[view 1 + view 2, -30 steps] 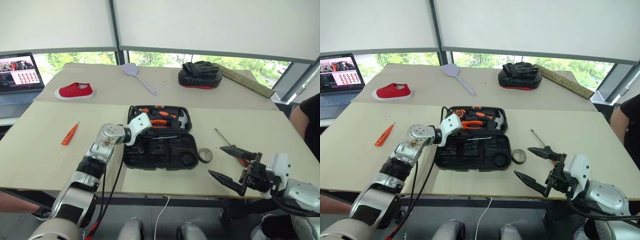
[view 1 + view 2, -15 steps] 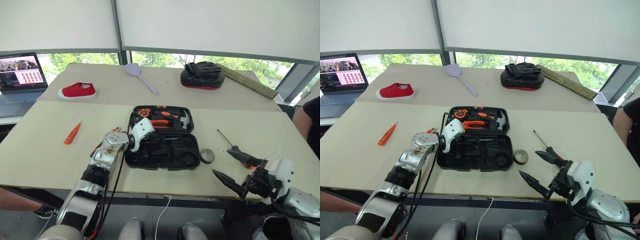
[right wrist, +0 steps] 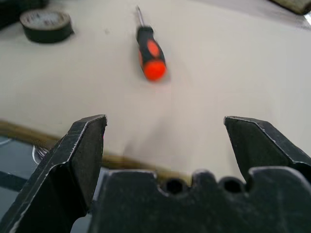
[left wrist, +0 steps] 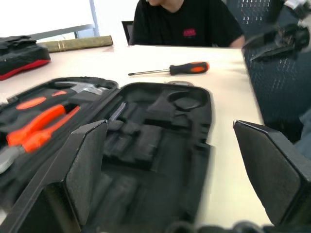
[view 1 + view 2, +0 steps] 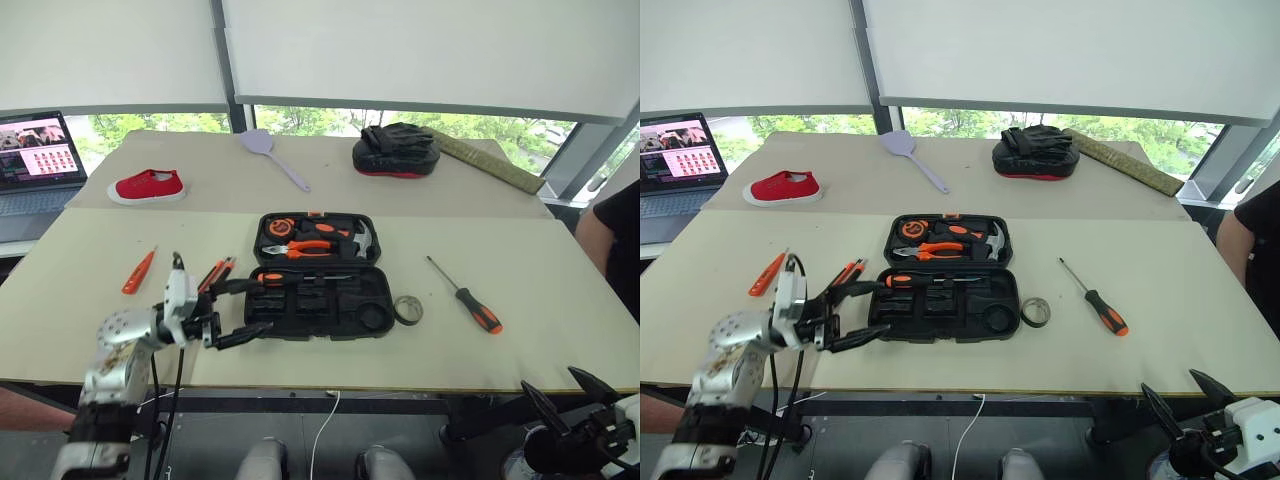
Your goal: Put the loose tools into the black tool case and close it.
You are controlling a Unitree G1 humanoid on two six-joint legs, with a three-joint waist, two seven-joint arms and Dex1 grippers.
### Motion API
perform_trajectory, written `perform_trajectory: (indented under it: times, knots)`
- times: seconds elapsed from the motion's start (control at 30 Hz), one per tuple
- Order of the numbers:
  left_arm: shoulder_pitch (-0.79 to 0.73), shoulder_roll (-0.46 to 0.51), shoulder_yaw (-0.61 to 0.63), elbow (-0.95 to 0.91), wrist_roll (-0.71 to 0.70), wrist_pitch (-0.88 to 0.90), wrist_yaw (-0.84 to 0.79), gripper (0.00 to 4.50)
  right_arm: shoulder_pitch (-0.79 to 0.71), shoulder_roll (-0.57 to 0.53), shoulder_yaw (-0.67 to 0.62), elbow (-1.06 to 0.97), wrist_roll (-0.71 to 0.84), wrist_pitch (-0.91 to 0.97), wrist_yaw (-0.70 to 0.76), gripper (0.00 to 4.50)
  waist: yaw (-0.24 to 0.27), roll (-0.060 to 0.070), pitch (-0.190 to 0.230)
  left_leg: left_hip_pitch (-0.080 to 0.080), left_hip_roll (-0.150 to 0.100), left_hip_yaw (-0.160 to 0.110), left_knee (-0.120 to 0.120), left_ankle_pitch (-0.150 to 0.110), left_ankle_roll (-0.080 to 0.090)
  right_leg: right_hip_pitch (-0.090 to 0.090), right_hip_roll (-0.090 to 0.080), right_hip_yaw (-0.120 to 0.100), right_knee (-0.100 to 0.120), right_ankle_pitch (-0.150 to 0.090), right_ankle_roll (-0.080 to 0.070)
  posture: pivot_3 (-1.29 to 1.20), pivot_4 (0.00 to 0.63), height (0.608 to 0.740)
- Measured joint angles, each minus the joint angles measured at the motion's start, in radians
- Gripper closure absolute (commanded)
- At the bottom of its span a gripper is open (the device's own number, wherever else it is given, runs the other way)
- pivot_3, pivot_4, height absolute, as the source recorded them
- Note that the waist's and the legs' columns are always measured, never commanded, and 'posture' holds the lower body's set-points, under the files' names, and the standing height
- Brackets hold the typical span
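Left eye view: the black tool case [image 5: 320,272] lies open on the worktop [image 5: 560,350], pliers and a hammer in its far half, one screwdriver across its middle. The left claw [image 5: 238,310] hovers spread and empty at the case's left edge, pointing across it. Just left of the case lie loose orange-and-black tools [image 5: 215,273]; farther left lies an orange screwdriver [image 5: 139,270]. A tape ring [image 5: 408,310] sits just right of the case, an orange-and-black screwdriver [image 5: 466,296] beyond it. The right claw [image 5: 565,395] is spread, below the worktop's near right edge, well apart from both. On the far worktop: a red shoe [image 5: 148,186], lilac spatula [image 5: 272,154], padded mitt [image 5: 398,149] and a laptop [image 5: 32,160].

Left wrist view: wide fingers [image 4: 82,170] frame the case's empty slots; past it lies the screwdriver, then a person in black — a small red chest logo, unreadable.

Right wrist view: fingers [image 3: 80,150] stand wide, with the screwdriver and tape ring ahead on bare worktop — the ring's print unreadable.
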Motion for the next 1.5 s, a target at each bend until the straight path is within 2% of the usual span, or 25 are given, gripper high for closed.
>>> perform_trajectory:
  times: [0.13,0.33,0.4,0.6,0.73,0.87,0.9,0.97,1.1,1.17,1.23,1.37,1.47,1.5]
  knots:
    - [0.058,0.003,0.029,-0.059,-0.009,0.019,0.050,0.06,-0.042,-0.069,0.008,-0.008,-0.010,0.074,-0.031,0.00,-0.003,0.000,0.000,0.002,-0.001,0.000,0.000,-0.001,-0.001,0.000,0.000,0.003,0.000,0.000,0.000,0.00,0.150,0.740]
    - [0.021,0.039,0.077,-0.083,-0.063,0.038,0.063,0.06,-0.323,-0.325,0.153,-0.079,0.025,0.490,-0.057,0.00,-0.010,0.001,0.000,0.005,-0.002,0.005,0.000,0.000,0.000,0.000,0.003,0.008,0.001,0.002,0.000,0.00,0.150,0.740]
    - [0.016,0.047,0.080,-0.093,-0.075,0.051,0.059,0.06,-0.409,-0.392,0.230,-0.075,-0.002,0.620,-0.071,0.00,-0.003,0.001,0.000,0.003,-0.002,0.006,-0.001,0.004,0.007,-0.001,0.004,0.008,0.000,0.000,-0.001,0.00,0.150,0.740]
    - [0.012,0.046,0.051,-0.110,-0.075,0.064,0.047,0.06,-0.602,-0.395,0.397,0.050,-0.052,0.783,-0.083,0.00,0.009,0.000,0.000,-0.002,-0.006,0.008,-0.001,-0.004,0.012,-0.003,0.003,0.011,-0.002,0.002,0.004,0.00,0.150,0.740]
    - [0.016,0.048,0.014,-0.135,-0.060,0.043,0.013,0.00,-0.710,-0.373,0.459,0.174,-0.114,0.725,-0.073,1.00,0.001,0.000,0.000,-0.002,-0.006,0.009,0.000,-0.004,0.013,-0.003,0.003,0.012,-0.002,0.002,0.005,0.00,0.150,0.740]
    - [0.016,0.048,0.006,-0.146,-0.060,0.038,0.010,0.00,-0.727,-0.354,0.473,0.189,-0.126,0.710,-0.060,2.52,0.000,0.000,0.000,0.000,-0.005,0.009,0.001,-0.004,0.013,-0.002,0.004,0.012,-0.001,0.002,0.006,0.00,0.150,0.740]
    - [0.017,0.049,0.006,-0.146,-0.060,0.039,0.011,0.00,-0.725,-0.354,0.472,0.186,-0.126,0.710,-0.059,2.72,0.000,0.000,0.000,0.000,-0.005,0.009,0.001,-0.004,0.013,-0.002,0.004,0.012,-0.001,0.002,0.007,0.00,0.150,0.740]
    - [0.022,0.057,0.011,-0.146,-0.062,0.042,0.016,0.00,-0.702,-0.354,0.457,0.167,-0.121,0.711,-0.058,3.43,0.002,0.000,0.000,0.000,-0.005,0.009,0.001,-0.004,0.013,-0.002,0.004,0.012,-0.001,0.002,0.007,0.00,0.150,0.740]
    - [0.037,0.073,0.039,-0.146,-0.067,0.058,0.034,0.00,-0.665,-0.317,0.385,0.103,-0.042,0.705,-0.008,3.47,0.000,0.000,0.000,-0.001,-0.005,0.009,0.001,-0.004,0.013,-0.003,0.004,0.013,-0.001,0.002,0.007,0.00,0.150,0.740]
    - [0.037,0.073,0.056,-0.147,-0.071,0.060,0.055,0.00,-0.676,-0.318,0.388,0.009,0.003,0.665,0.079,3.47,-0.008,0.000,0.001,0.000,-0.003,0.009,0.001,-0.004,0.013,-0.003,0.006,0.013,-0.001,0.001,0.009,0.00,0.150,0.740]
    - [0.037,0.073,0.068,-0.146,-0.071,0.061,0.083,0.00,-0.748,-0.331,0.433,-0.053,0.014,0.638,0.147,3.47,-0.019,0.000,0.001,0.001,-0.002,0.009,0.001,-0.004,0.013,-0.003,0.007,0.013,-0.001,0.001,0.009,0.00,0.150,0.740]
    - [0.060,0.075,0.091,-0.142,-0.060,0.076,0.153,0.00,-0.995,-0.344,0.632,-0.071,-0.083,0.623,0.221,3.47,-0.027,-0.001,0.001,0.004,0.000,0.010,0.001,-0.004,0.012,-0.003,0.007,0.013,0.000,0.000,0.006,0.00,0.150,0.740]
    - [0.101,0.076,0.108,-0.135,-0.055,0.081,0.181,0.00,-1.124,-0.297,0.795,0.009,-0.190,0.596,0.269,3.47,-0.024,-0.001,0.002,0.001,-0.001,0.010,0.000,-0.004,0.012,-0.006,0.007,0.013,0.000,0.003,0.002,0.00,0.150,0.740]
    - [0.118,0.075,0.116,-0.134,-0.052,0.080,0.191,0.00,-1.193,-0.251,0.872,0.076,-0.249,0.554,0.291,3.47,-0.024,-0.001,0.002,-0.002,-0.001,0.011,0.000,-0.004,0.012,-0.010,0.006,0.014,0.001,0.005,0.000,0.00,0.150,0.740]
